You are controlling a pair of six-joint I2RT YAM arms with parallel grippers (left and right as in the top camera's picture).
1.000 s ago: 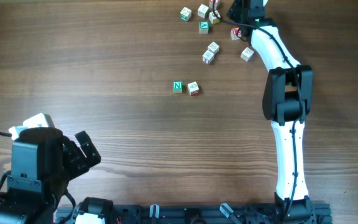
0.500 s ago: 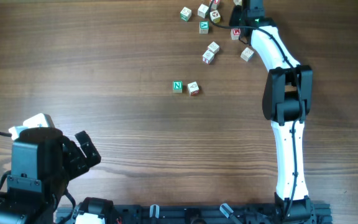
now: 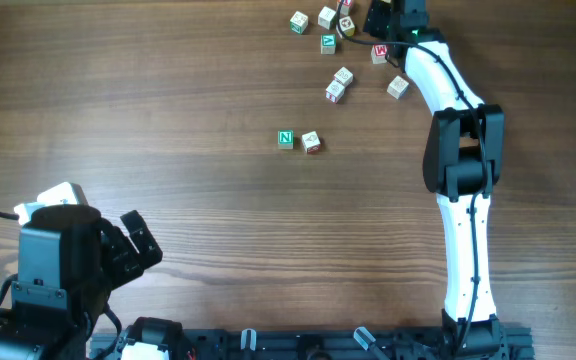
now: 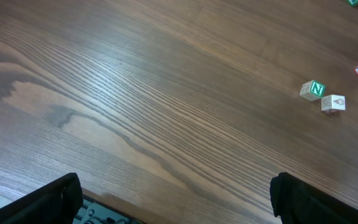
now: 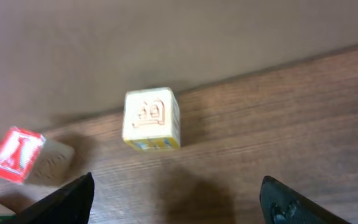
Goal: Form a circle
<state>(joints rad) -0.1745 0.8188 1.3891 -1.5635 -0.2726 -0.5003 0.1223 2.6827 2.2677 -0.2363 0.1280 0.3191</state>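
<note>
Only the right arm has shifted since the earlier frames: its gripper head has turned slightly in place and opened wider in the upper right of the overhead frame, while the cubes lie much as they did.

At lower left the left gripper [image 3: 133,240] hangs released, its fingers wide apart in its wrist view with only bare desk [image 3: 168,100] between them. Near the frame's middle the green N cube [image 3: 285,139] sits just beside a pale neighbour [image 3: 311,142]. Up and to the right, the other letter cubes [image 3: 328,43] are strewn in a loose scatter, some in touching pairs. No circle is formed yet.

At the far upper right the right gripper [image 5: 177,183] is also released and holds nothing. In its wrist view a pale cube [image 5: 151,118] stands straight ahead, slightly left of centre and beyond the fingertips, not between them. A red cube [image 5: 14,155] lies off to its left, apart from it.

Being a cube, it offers no long axis, so any pair of opposite faces should serve. The right arm is much the nearer; the left is well apart from every cube.
</note>
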